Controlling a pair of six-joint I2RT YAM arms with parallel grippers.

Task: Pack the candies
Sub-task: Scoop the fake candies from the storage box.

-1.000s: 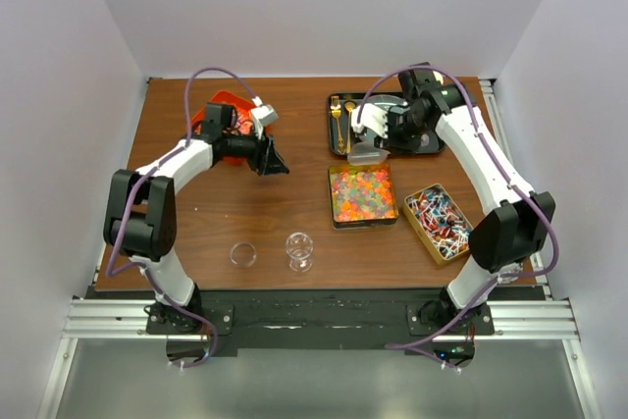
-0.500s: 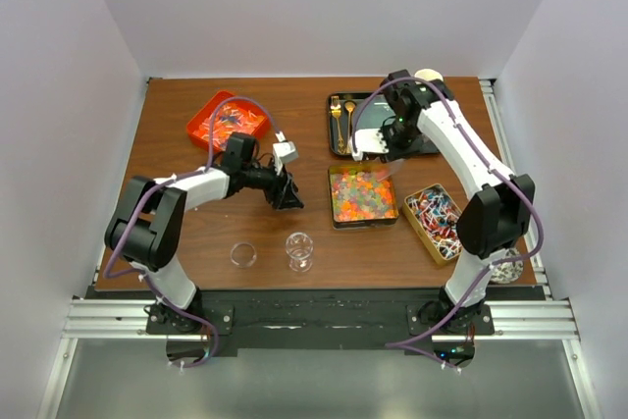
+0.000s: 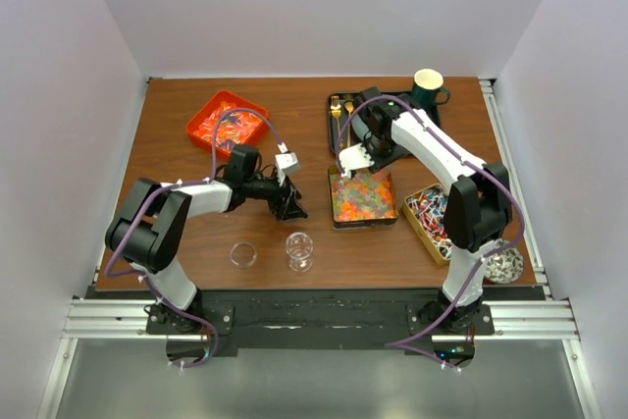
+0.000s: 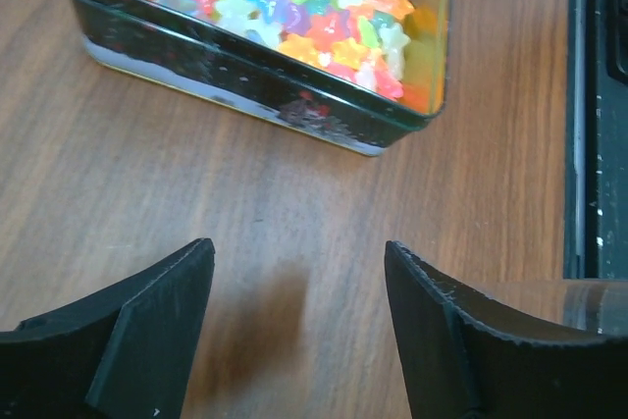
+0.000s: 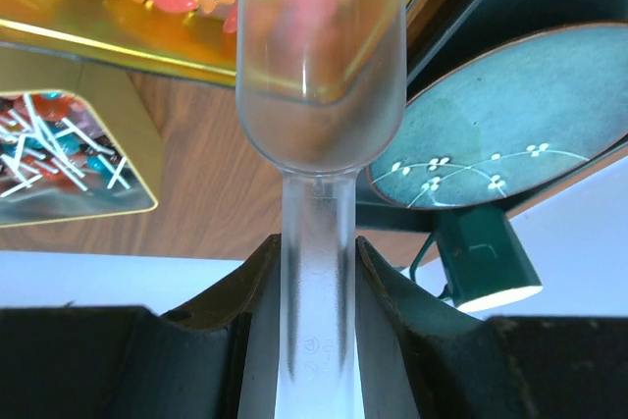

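Glossy multicoloured gummy candies fill a dark tin (image 3: pixel 361 195), also seen in the left wrist view (image 4: pixel 265 7). Red-blue-white wrapped candies lie in a gold tin (image 3: pixel 437 221). Orange candies lie in a red tray (image 3: pixel 228 123). My right gripper (image 3: pixel 359 152) is shut on the handle of a clear plastic scoop (image 5: pixel 319 56) and holds it over the far right corner of the gummy tin; the same gripper shows in its wrist view (image 5: pixel 316 252). My left gripper (image 3: pixel 287 205) is open and empty, low over bare wood just left of the gummy tin (image 4: pixel 299 272).
A glass goblet (image 3: pixel 299 250) and a small glass dish (image 3: pixel 242 255) stand near the front edge. A black tray (image 3: pixel 339 139) at the back holds a teal plate (image 5: pixel 510 144) and gold cutlery. A green mug (image 3: pixel 428 88) stands behind it. A patterned bowl (image 3: pixel 505 264) sits front right.
My left gripper has moved from the red tray toward the middle, beside the gummy tin. My right gripper has turned the scoop and lowered it toward the gummy tin's far right corner.
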